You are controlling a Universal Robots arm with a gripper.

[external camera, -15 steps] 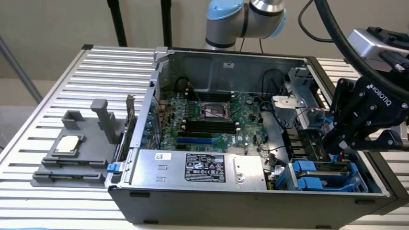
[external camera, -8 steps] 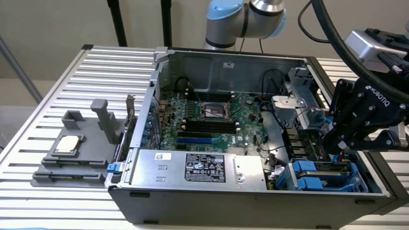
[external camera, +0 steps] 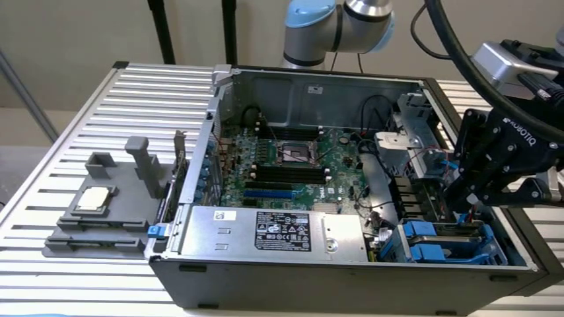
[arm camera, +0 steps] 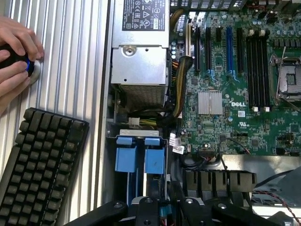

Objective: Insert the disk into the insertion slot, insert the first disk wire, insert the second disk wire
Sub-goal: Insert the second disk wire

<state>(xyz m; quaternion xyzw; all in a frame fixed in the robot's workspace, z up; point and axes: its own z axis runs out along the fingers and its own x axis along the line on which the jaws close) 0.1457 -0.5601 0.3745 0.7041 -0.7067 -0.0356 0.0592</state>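
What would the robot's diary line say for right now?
black gripper: over blue-railed grey sheet-metal insertion slot, fingers unclear | flat silver-grey disk: not identifiable | person's hand: on blue-ringed knob beside black keyboard

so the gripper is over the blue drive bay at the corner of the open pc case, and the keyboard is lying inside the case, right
Not quite. The gripper is over the blue drive bay at the corner of the open PC case, but the keyboard lies outside the case, on the slatted table, as the wrist view shows.
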